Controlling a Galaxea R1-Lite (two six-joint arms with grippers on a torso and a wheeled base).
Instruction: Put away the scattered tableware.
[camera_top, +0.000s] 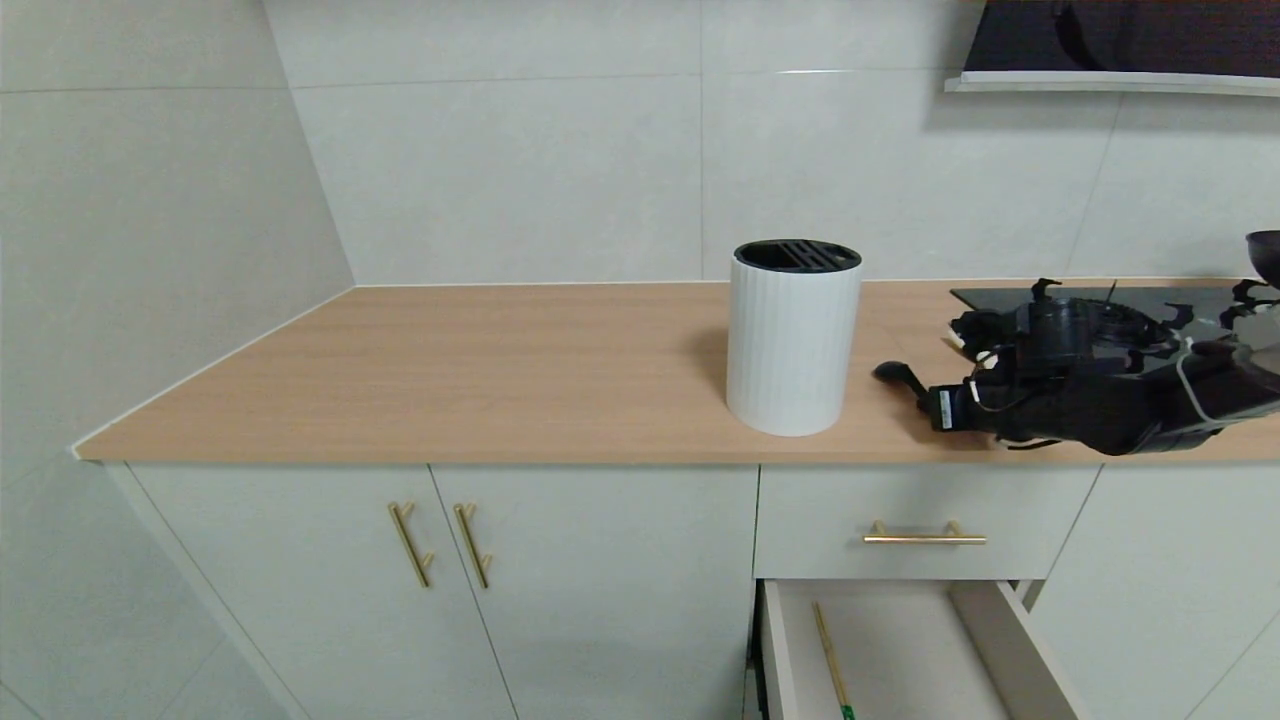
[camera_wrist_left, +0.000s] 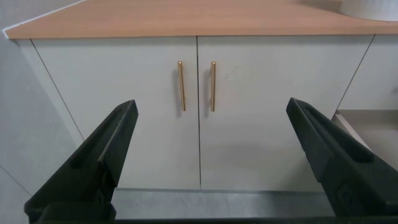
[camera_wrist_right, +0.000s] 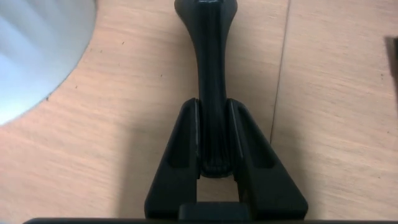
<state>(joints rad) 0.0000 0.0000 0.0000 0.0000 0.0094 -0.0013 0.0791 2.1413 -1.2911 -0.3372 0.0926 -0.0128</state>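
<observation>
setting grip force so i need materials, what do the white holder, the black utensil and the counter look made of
The white holder looks like matte plastic, possibly ceramic: ribbed wall, soft even sheen, with a black slotted insert on top. The black utensil, clamped in the right end effector, is probably moulded plastic or nylon: dull surface, groove along the handle. The counter looks like wood or wood-look laminate: pale grain, flat finish.

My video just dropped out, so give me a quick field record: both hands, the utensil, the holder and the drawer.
Right hand: shut on slim black utensil, low at the wooden countertop
Utensil: beside white ribbed cylindrical holder, outside it
Left hand: open, empty, facing white cabinet doors
Drawer: open, thin green-tipped wooden stick inside
</observation>
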